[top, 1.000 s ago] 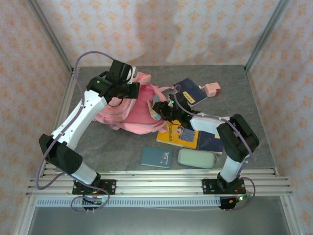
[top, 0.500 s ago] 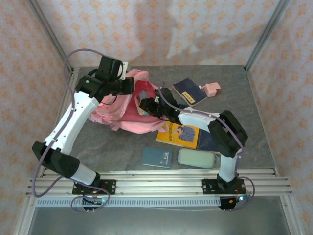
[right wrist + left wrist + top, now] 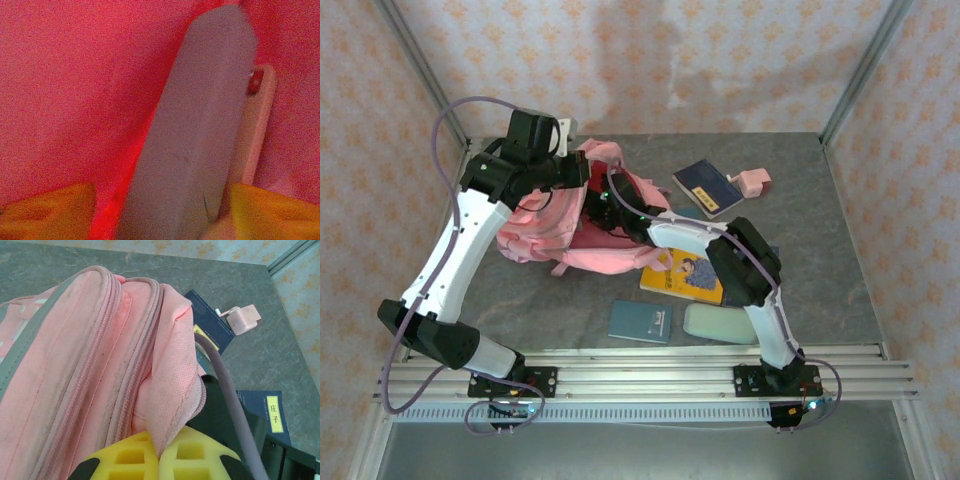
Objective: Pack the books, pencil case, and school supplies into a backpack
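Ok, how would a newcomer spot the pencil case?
From the pink backpack, come toward the near edge past the yellow book. The pencil case lies there beside a teal notebook: a soft, pale mint pouch with rounded corners, not a flat book.

Cream wallpaper walls (image 3: 670, 60), orange floral print; grey mottled tabletop (image 3: 820, 255); aluminium corner posts (image 3: 865, 70); slotted rails (image 3: 650, 378) at near edge.

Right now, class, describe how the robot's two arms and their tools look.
The left arm and right arm have white tubular links and black joints, each trailed by a lilac-grey cable. The left tool and right tool have yellow fingers; the left's show square recesses.
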Tool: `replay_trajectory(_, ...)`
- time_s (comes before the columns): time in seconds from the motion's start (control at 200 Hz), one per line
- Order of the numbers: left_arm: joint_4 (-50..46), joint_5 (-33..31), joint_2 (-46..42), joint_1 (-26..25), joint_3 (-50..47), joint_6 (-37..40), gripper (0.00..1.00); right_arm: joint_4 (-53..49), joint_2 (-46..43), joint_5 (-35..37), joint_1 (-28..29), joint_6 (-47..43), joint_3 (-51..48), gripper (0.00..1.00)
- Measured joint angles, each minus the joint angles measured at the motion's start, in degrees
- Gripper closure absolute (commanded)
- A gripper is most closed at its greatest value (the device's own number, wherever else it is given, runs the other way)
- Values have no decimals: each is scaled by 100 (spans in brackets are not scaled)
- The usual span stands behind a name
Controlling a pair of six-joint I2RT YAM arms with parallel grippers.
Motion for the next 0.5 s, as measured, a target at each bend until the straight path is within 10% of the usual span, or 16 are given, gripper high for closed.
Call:
replay_trajectory(0.23, 11, -76, 2, 68, -11, -46, 100, -774, -374, 645, 46, -999, -192, 18)
replay_trajectory(0.345, 249, -122, -17, 70, -251, -177, 100, -863, -1357, 1279, 46, -1700, -1119, 0)
replay_trajectory(0.5, 658, -17, -37, 72, -785, -348, 100, -763, -2806, 1805, 44, -2452, -2306, 1)
